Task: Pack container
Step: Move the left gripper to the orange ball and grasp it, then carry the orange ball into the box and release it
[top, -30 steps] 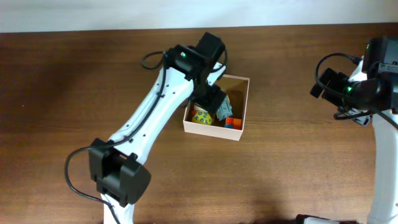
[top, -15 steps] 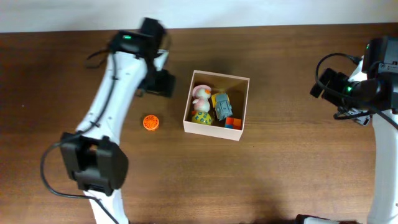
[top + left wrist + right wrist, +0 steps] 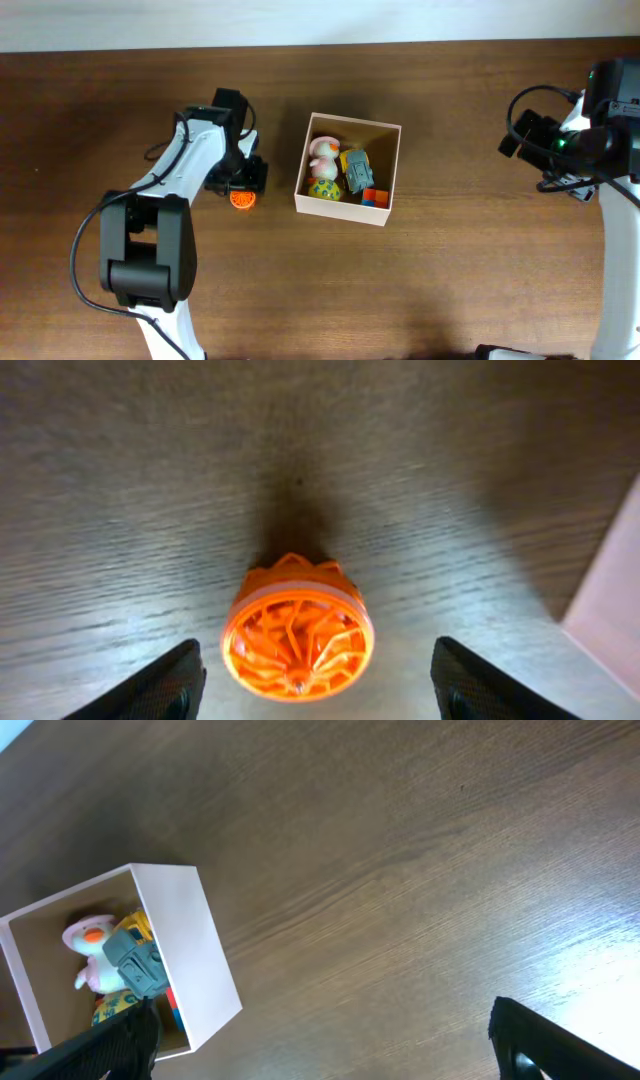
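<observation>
Left gripper spread wide astride orange disc

Toys are held in a box on the bench; a wheel is laid left of it, apart.

Orange ribbed disc lies on bare table between the spread fingers of the left gripper, gap on both sides. Container wall stands near, just outside one finger. Inside, pink duck, ball, grey car and orange block crowd it; only the far right corner shows bare floor
</observation>
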You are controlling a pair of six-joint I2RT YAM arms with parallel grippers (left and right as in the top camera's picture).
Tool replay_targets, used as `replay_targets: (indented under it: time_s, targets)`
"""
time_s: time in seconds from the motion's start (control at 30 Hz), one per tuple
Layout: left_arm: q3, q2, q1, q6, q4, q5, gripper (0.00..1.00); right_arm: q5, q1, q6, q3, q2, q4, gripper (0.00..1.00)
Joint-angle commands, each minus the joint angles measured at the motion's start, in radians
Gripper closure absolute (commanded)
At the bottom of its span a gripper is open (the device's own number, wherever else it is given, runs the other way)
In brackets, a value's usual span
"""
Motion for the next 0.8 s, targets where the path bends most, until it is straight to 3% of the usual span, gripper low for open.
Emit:
replay_targets:
  time_s: [0.0, 0.3, 0.77]
  targets:
    - [-0.051, -0.002, 0.000, -0.006, 0.026, -0.008, 0.26, -0.001, -0.009, 0.008, 0.007, 0.001, 0.001, 0.01]
    - [-0.101, -0.002, 0.000, -0.006, 0.096, -0.008, 0.25, -0.001, -0.009, 0.008, 0.007, 0.001, 0.001, 0.01]
    - [-0.101, -0.002, 0.000, -0.006, 0.108, -0.008, 0.46, -0.001, -0.009, 0.008, 0.007, 0.001, 0.001, 0.02]
